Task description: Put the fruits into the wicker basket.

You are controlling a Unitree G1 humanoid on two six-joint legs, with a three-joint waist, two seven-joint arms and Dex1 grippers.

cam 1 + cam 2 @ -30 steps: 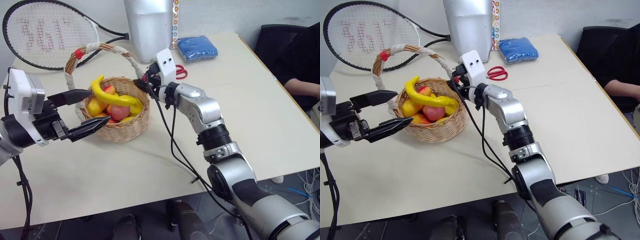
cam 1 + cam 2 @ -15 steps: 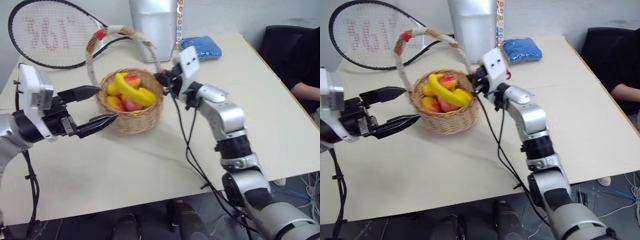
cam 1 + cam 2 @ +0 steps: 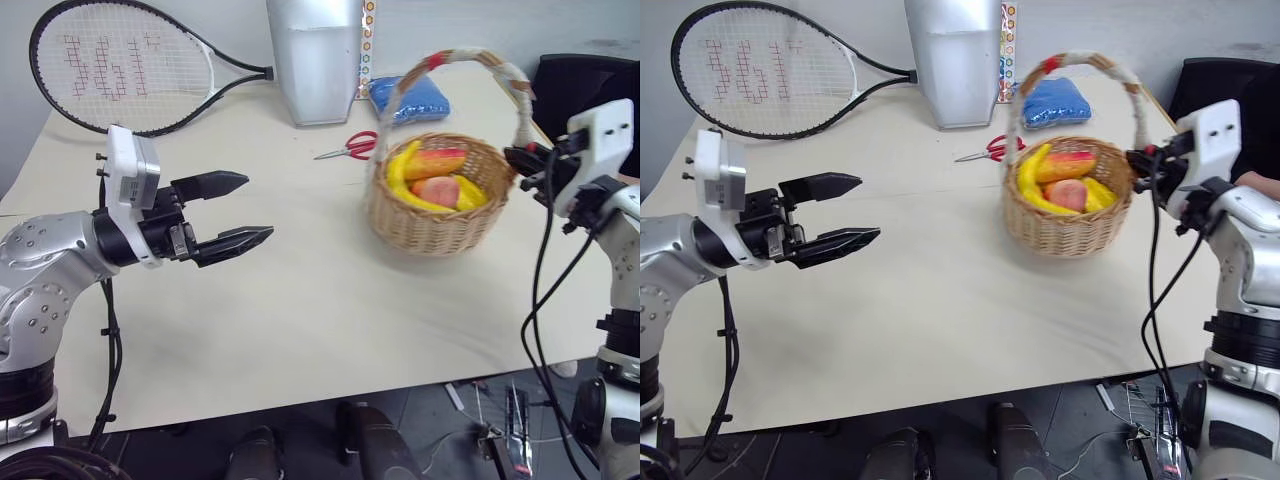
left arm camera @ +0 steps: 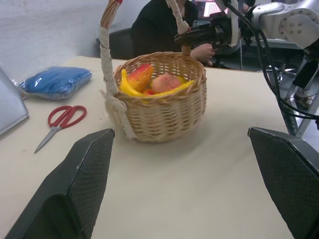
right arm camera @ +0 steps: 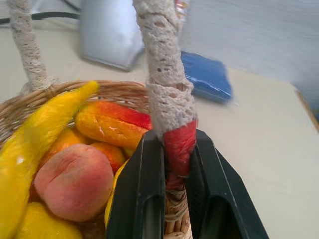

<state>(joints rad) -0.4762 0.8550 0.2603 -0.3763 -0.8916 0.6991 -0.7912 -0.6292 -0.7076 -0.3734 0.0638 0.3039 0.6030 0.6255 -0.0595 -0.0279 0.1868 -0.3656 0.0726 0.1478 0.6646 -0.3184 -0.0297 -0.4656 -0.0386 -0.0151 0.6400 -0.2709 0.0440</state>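
Observation:
The wicker basket point(image 3: 437, 213) is being carried over the table's right side with its cloth-wrapped handle point(image 3: 455, 60) arching over it. In it lie the fruits: a yellow banana point(image 3: 403, 177), a red-to-yellow mango point(image 3: 438, 161) and a pink peach point(image 3: 437, 190). My right gripper point(image 3: 516, 160) is shut on the red-taped foot of the handle point(image 5: 179, 144), at the basket's right rim. My left gripper point(image 3: 255, 208) is open and holds nothing, well to the left of the basket, pointing toward it.
Red-handled scissors point(image 3: 350, 148) and a blue pouch point(image 3: 410, 97) lie behind the basket. A silver container point(image 3: 315, 55) and a tennis racket point(image 3: 110, 65) are at the back. A seated person point(image 4: 159, 25) is beyond the table's right edge.
My right gripper has swung far to the right with the basket's handle in it, taking the basket from beside my left gripper to the table's right side. The left gripper moved slightly right.

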